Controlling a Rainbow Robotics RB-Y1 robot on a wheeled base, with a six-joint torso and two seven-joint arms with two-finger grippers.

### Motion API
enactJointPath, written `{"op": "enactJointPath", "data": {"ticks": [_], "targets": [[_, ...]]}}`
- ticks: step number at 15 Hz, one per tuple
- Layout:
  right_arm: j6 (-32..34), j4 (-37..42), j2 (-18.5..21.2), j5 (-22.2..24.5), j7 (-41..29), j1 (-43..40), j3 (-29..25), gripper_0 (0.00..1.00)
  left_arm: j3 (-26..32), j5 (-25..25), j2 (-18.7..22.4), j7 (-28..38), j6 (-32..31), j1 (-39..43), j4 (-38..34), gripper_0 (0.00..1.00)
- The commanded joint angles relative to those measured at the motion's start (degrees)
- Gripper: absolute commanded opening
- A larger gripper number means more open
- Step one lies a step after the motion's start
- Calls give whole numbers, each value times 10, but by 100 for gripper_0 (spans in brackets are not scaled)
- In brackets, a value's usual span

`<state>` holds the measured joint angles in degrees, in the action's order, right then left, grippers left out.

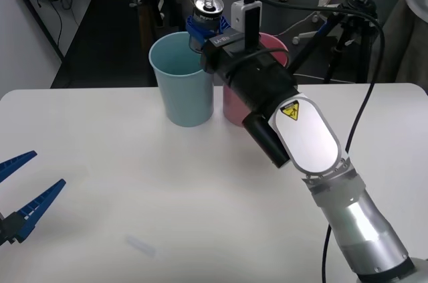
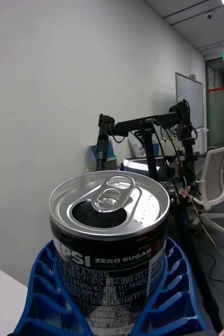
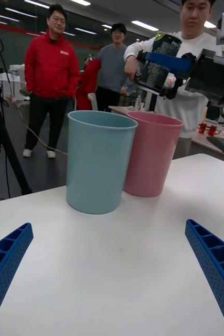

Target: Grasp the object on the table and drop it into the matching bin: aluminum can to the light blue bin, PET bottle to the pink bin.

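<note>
Right gripper (image 1: pixel 200 32) clamping opened Pepsi Zero can (image 1: pixel 208 10) mid-body above light blue bin (image 1: pixel 182 79); likely light, thin-walled, dentable. Left gripper (image 1: pixel 20 193) idling open over table (image 1: pixel 100 182).

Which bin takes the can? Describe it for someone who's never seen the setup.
At the white table's far edge two tall tapered bins stand side by side. The right gripper holds the can above them. Target is the light blue bin, on the robot's left of its same-shaped pink neighbour.

A plain white wall (image 2: pixel 64 94) rose on one side, with a whiteboard (image 2: pixel 189 97) and a white office chair (image 2: pixel 214 181) farther along. The floor (image 1: pixel 100 35) was dark, and ceiling strip lights (image 3: pixel 148 24) shone overhead. A black tripod (image 1: pixel 348 35) stood behind the table.
</note>
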<state>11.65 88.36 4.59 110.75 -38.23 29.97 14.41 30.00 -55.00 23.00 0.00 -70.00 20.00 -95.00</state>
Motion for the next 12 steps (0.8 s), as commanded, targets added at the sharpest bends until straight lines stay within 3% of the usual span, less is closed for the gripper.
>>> {"op": "enactJointPath", "data": {"ticks": [1, 12], "targets": [[-27, -79, -14, 1, -1, 61, 0, 0, 0, 0, 0, 0, 0, 0, 0, 100], [-83, -282, -41, 1, 4, 194, 3, 0, 0, 0, 0, 0, 0, 0, 0, 100]]}}
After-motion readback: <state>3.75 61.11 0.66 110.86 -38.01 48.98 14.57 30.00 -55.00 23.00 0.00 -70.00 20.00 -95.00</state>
